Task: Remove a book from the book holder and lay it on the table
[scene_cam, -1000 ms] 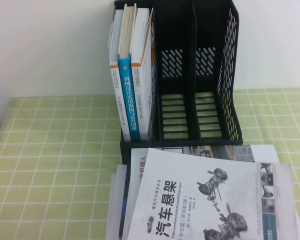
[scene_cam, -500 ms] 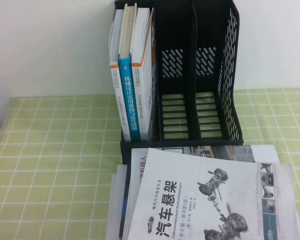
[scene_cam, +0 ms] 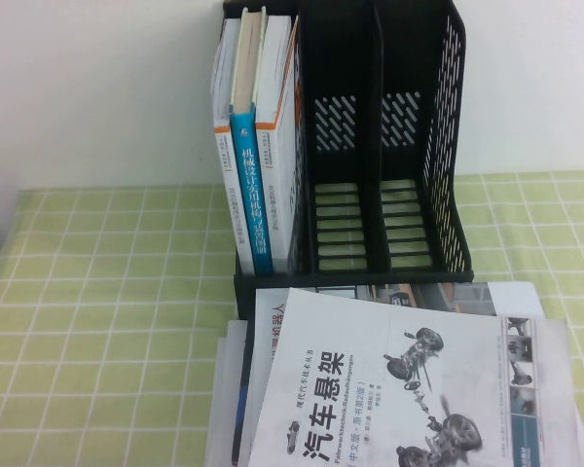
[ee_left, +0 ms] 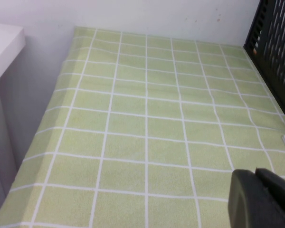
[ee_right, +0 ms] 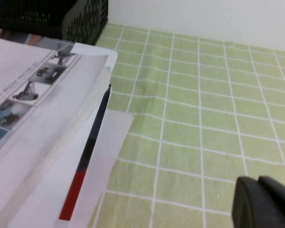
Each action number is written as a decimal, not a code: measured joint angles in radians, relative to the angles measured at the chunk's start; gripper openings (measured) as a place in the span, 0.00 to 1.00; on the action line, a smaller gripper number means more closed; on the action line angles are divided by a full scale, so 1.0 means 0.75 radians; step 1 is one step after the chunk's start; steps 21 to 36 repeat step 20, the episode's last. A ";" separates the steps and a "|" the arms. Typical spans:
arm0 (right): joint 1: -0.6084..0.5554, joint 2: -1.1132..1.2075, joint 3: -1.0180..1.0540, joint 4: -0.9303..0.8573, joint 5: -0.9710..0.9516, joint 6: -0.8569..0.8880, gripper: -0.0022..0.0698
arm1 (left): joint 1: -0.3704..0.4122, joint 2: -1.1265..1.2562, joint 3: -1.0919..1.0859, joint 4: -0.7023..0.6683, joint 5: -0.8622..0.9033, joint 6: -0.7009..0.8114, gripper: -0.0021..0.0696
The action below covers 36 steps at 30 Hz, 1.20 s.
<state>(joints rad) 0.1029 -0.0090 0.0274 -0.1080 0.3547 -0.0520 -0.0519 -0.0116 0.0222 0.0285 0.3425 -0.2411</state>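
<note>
Black three-slot book holder (scene_cam: 380, 146) standing on my table (scene_cam: 97, 292), which wears a green checked cloth. Three books (scene_cam: 258, 146) stand upright, pressed together, in the slot nearest my left side; the middle and right-side slots hold nothing. Just in front of the holder, several books lie flat in a loose stack, topped by a white car-suspension book (scene_cam: 389, 389) with black Chinese lettering and an axle drawing; it rests askew on the ones beneath, whose edges show on both sides.

My left hand (ee_left: 263, 199) hangs low over bare checked cloth, well apart from the upright books; the holder's perforated side wall lies ahead of it and across toward my right side. Only a dark part of this hand shows, and I cannot tell how far it is open or whether it holds anything.

My right hand (ee_right: 263, 202) hangs over the cloth just beside the flat stack, whose white edge lies toward my left. Again only a dark part shows, so I cannot tell its opening.
</note>
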 joint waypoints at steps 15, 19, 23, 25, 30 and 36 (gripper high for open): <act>-0.001 0.000 0.000 0.000 0.000 0.010 0.03 | 0.000 0.000 0.000 0.000 0.000 -0.004 0.03; -0.001 0.000 0.000 0.000 0.000 0.010 0.03 | 0.000 0.000 0.000 0.000 0.000 -0.004 0.03; -0.001 0.000 0.000 0.000 0.000 0.010 0.03 | 0.000 0.000 0.000 0.000 0.000 -0.004 0.03; -0.001 0.000 0.000 0.000 0.000 0.010 0.03 | 0.000 0.000 0.000 0.000 0.000 -0.004 0.03; -0.001 0.000 0.000 0.000 0.000 0.010 0.03 | 0.000 0.000 0.000 0.000 0.000 -0.004 0.03; -0.001 0.000 0.000 0.000 0.000 0.010 0.03 | 0.000 0.000 0.000 0.000 0.000 -0.004 0.03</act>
